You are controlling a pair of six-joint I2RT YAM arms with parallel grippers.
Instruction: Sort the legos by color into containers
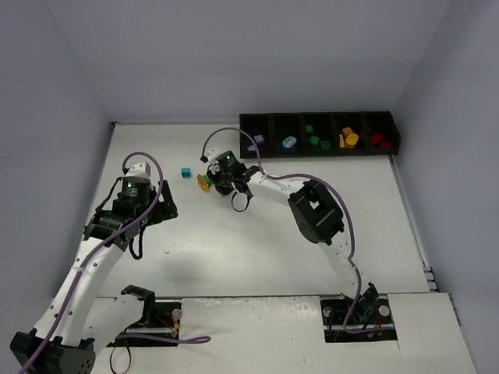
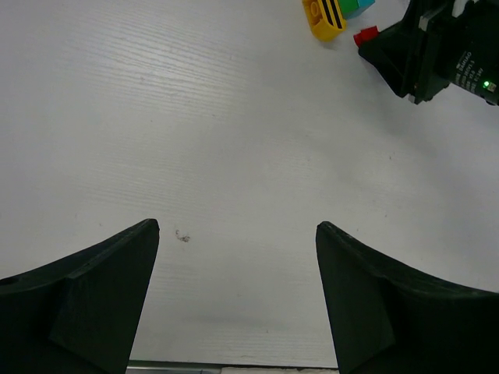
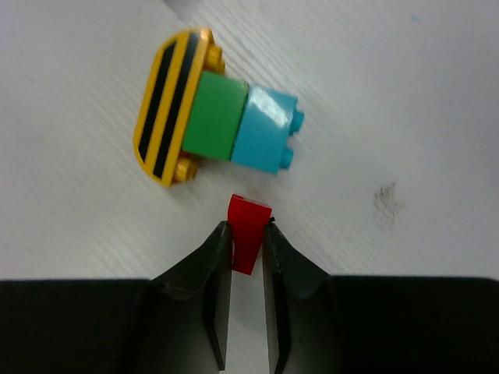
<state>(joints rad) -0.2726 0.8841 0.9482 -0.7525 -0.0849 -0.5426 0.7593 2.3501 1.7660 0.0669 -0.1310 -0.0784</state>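
My right gripper [image 3: 248, 234] is shut on a small red lego [image 3: 249, 222], low over the white table. Just ahead of it lies a joined row of a yellow lego with black stripes [image 3: 173, 105], a green lego [image 3: 217, 117] and a teal lego [image 3: 267, 131]. In the top view the right gripper [image 1: 214, 184] is beside the yellow lego [image 1: 204, 183], with a teal lego [image 1: 185, 172] a little to the left. The black containers [image 1: 320, 117] stand far right and hold lilac, teal, green, yellow and red legos. My left gripper [image 2: 238, 230] is open and empty over bare table.
The left wrist view shows the right gripper [image 2: 425, 51], the red lego [image 2: 365, 36] and the yellow lego [image 2: 323, 15] at its top right. Grey walls enclose the table. The right arm's elbow [image 1: 316, 210] rises mid-table.
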